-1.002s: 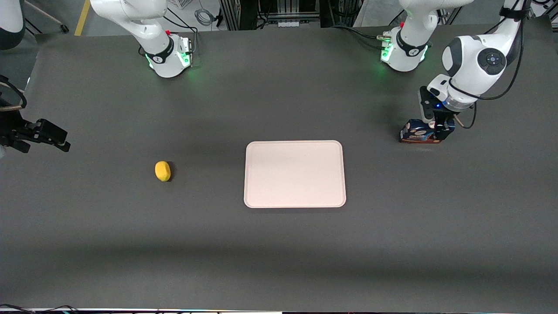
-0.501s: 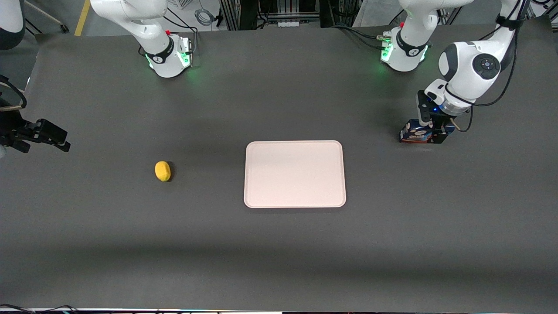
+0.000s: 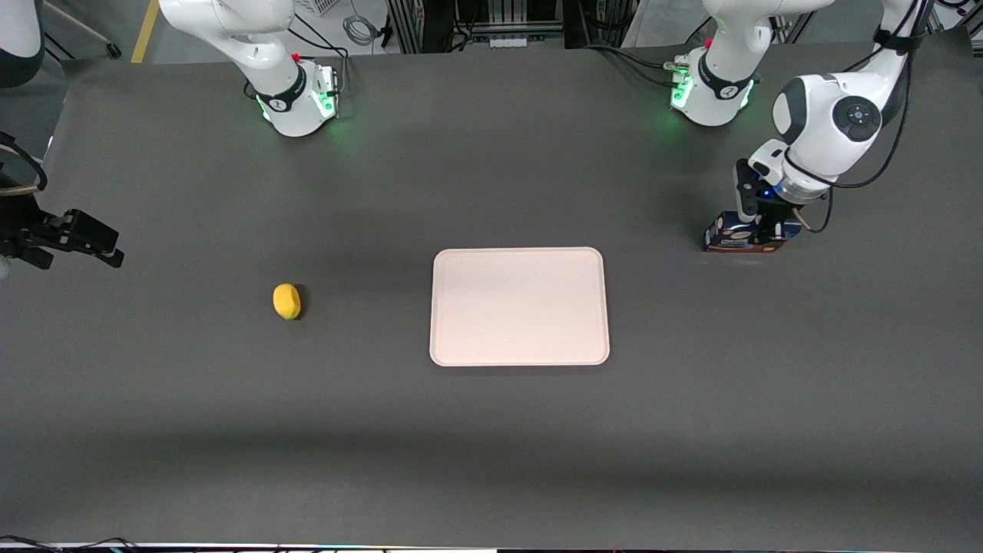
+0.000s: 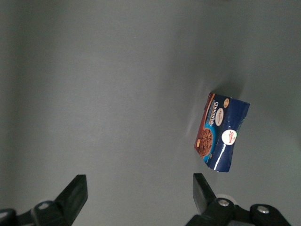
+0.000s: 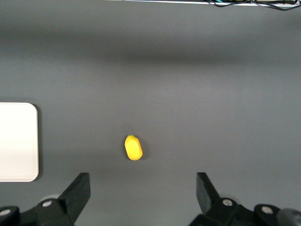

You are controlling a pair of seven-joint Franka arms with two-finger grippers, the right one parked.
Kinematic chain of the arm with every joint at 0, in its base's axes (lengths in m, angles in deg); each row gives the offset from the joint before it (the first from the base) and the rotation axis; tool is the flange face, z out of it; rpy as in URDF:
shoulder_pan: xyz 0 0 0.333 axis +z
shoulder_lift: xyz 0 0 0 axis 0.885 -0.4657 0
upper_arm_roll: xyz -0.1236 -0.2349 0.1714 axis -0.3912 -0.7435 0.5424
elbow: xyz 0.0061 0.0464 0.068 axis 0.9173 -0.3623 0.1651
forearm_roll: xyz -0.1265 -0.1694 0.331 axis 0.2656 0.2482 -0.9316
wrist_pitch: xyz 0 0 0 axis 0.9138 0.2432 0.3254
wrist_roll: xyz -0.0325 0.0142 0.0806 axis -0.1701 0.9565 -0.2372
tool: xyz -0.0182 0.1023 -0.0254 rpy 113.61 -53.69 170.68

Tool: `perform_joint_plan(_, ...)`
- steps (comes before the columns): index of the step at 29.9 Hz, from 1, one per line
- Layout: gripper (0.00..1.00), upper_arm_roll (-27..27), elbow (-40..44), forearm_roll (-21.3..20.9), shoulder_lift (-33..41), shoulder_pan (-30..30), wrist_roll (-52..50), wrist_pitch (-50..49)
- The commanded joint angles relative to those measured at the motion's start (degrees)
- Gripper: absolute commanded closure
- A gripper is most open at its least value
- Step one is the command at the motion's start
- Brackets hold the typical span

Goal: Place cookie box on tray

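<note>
gripper [image 3: 770, 228] hangs with jaws wide apart just over one end of the cookie box [image 3: 735, 236], which lies flat on the bench [image 3: 491, 430], well apart from the tray [image 3: 519, 306]. likely a light, thin carton that dents easily, so pinch gently across its narrow sides near mid-length.

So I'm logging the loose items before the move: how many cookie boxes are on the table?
1. The cookie box lies on the dark table toward the working arm's end, apart from the tray. The open gripper hovers above it. No others show.

Front overhead — wrists downward, near table [image 3: 491, 461]
</note>
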State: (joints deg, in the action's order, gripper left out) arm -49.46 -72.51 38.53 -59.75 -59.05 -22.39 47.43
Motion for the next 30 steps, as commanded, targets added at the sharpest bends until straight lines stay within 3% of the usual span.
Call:
perform_joint_plan(1, 0.73, -2.65, 2.48, -6.15, -6.89, -0.38, -6.89, 4.12)
perform_joint_plan(21, 0.71, -3.18, 2.22, -28.73, -23.76, -2.75, -23.24, 14.59)
perform_joint_plan(30, 0.71, -3.1, 2.39, -31.55, -27.63, -2.75, -24.48, 15.91)
